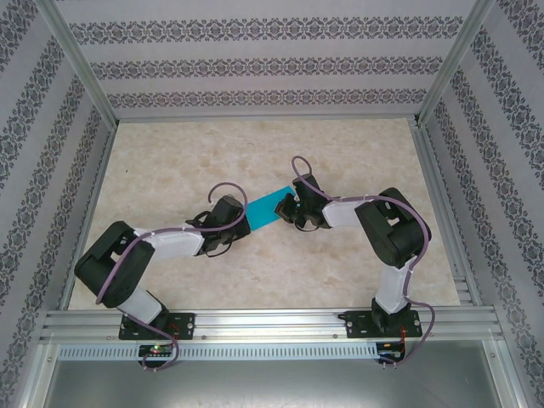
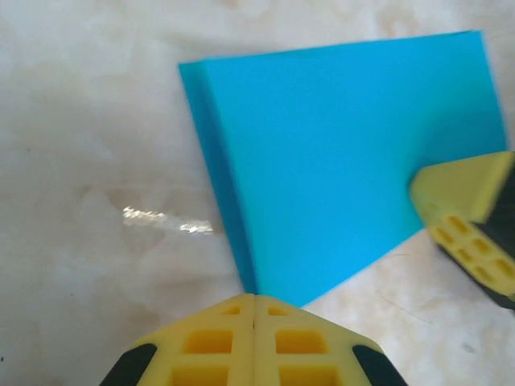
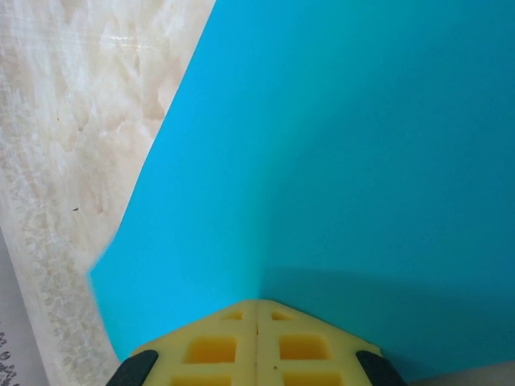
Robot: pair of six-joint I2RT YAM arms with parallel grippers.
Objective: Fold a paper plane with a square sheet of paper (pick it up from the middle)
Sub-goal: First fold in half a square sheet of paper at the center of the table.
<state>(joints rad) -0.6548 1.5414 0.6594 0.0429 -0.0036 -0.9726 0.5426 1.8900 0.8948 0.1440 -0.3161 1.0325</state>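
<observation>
Left gripper (image 2: 254, 305) pinched shut on one corner of cyan sheet of paper (image 2: 338, 153), right gripper (image 3: 257, 310) resting shut on top near opposite edge, sheet between both, mid-way across marbled surface (image 1: 340, 272)

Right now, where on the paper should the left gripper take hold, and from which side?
Take the paper by its near corner, beside what looks like a folded edge, coming in low from the left gripper's own side. That corner points straight at its shut fingertips, the doubled edge should stiffen it, and the right gripper sits near the opposite edge.
</observation>
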